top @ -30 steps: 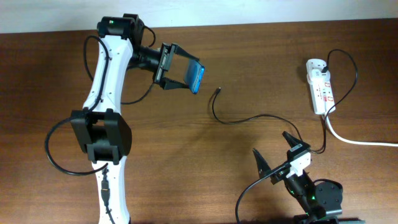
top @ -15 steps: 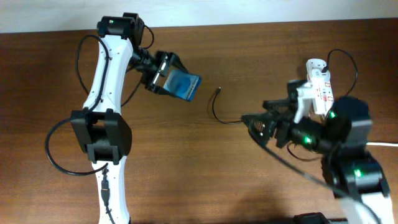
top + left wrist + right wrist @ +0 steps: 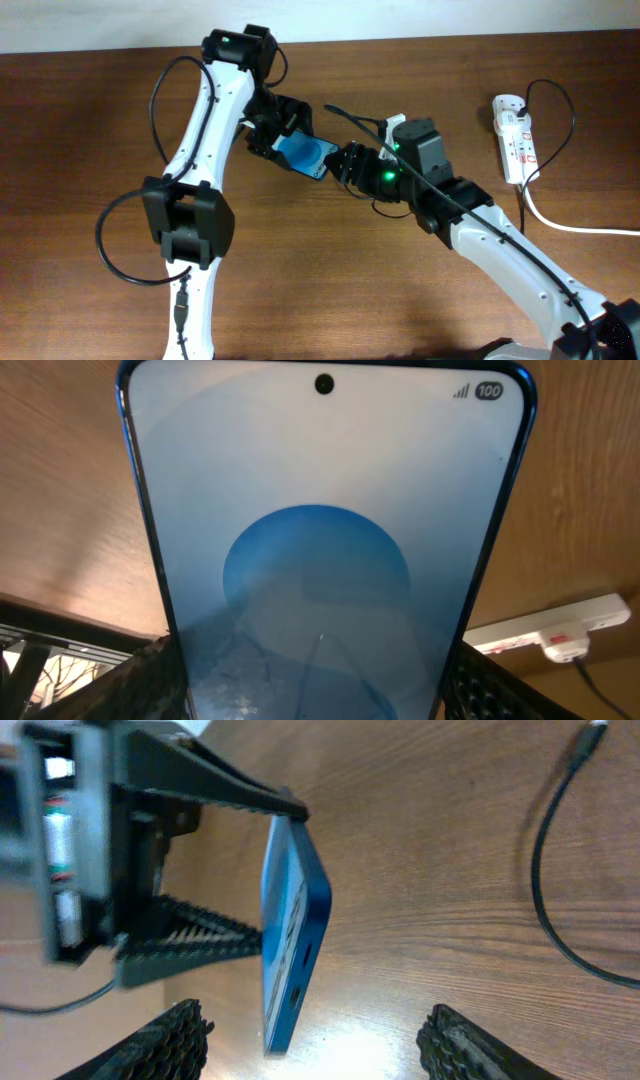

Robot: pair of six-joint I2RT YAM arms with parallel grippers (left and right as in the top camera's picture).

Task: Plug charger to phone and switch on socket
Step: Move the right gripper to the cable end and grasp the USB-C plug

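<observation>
The left pincer [image 3: 288,140] pinches the phone [image 3: 320,540] by its two long edges and holds it clear of the table [image 3: 80,120], tilted. The screen shows pale blue with a darker blue disc in the middle. In the left wrist view the phone fills most of the frame, with a toothed finger at each lower corner against its sides. The right pincer [image 3: 315,1015] is spread wide and grips nothing. Its two dark fingers [image 3: 170,1040] stand apart at the bottom of the right wrist view. The phone is seen edge-on there, its blue short end with small openings turned towards this pincer and lying roughly in line with the gap. From overhead the right arm reaches across the table so that its pincer sits just beside the phone. The charger [image 3: 536,860] lies loose on the table to one side of the phone, well apart from it, with its plug tip near the upper corner of the right wrist view. The socket [image 3: 515,140] lies near the far right edge of the table, well apart from both pincers, with a black loop of cable beside it.
</observation>
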